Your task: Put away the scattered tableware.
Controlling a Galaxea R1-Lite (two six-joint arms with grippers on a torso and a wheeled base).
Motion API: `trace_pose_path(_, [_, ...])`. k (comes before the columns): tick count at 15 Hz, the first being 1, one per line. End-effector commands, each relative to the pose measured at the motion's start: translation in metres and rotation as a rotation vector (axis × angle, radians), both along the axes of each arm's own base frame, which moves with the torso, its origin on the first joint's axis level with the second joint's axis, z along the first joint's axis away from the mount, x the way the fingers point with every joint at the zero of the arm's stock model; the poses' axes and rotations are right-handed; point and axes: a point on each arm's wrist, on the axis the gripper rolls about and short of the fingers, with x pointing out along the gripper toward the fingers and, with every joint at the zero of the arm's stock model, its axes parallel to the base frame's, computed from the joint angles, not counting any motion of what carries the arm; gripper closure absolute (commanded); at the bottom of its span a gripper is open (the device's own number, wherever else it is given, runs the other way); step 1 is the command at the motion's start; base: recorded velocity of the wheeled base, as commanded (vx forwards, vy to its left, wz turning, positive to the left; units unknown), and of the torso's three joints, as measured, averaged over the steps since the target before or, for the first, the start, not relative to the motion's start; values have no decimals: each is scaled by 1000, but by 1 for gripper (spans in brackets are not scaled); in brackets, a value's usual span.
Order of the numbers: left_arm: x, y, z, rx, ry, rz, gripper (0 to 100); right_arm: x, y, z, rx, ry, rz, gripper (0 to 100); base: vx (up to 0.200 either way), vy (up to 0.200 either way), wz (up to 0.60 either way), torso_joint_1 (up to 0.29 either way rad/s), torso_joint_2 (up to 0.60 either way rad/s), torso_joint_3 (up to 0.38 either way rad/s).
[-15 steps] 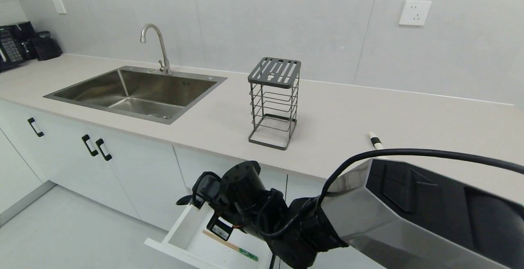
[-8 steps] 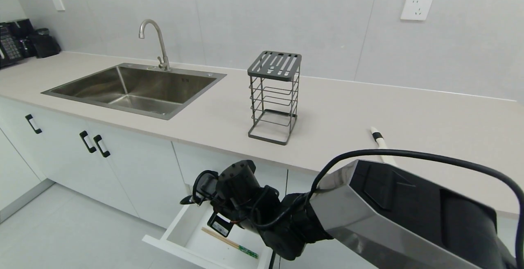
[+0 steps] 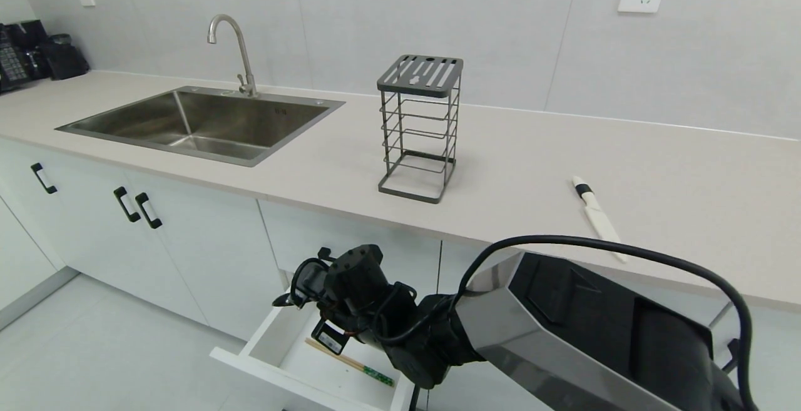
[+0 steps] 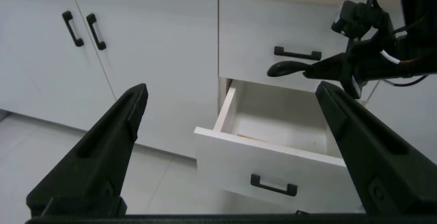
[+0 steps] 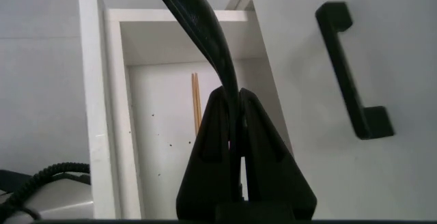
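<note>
right tool (image 5: 235, 106) — clamped on black spoon (image 5: 198, 26) | above open drawer (image 5: 92, 80) | left tool (image 4: 231, 94) — apart

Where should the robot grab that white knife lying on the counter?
By the thick end with the black band, away from the counter edge. The knife lies flat, so come straight down, pinching across it. The thin tapering end looks like the blade.
</note>
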Motion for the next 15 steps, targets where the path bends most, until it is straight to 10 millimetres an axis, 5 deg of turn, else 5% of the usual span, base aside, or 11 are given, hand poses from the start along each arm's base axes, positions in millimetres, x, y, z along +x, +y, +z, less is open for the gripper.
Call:
trace_pose_path(1, [0,0,0,1,-1,0,0,2,1,-7,-6,4,-1,100,0,0,0,-198,378,183])
trace_pose_path(15, [0,0,0,0,-1,0,0,10,1,-23,2,88,-69,100,0,0,0,-91,178,85])
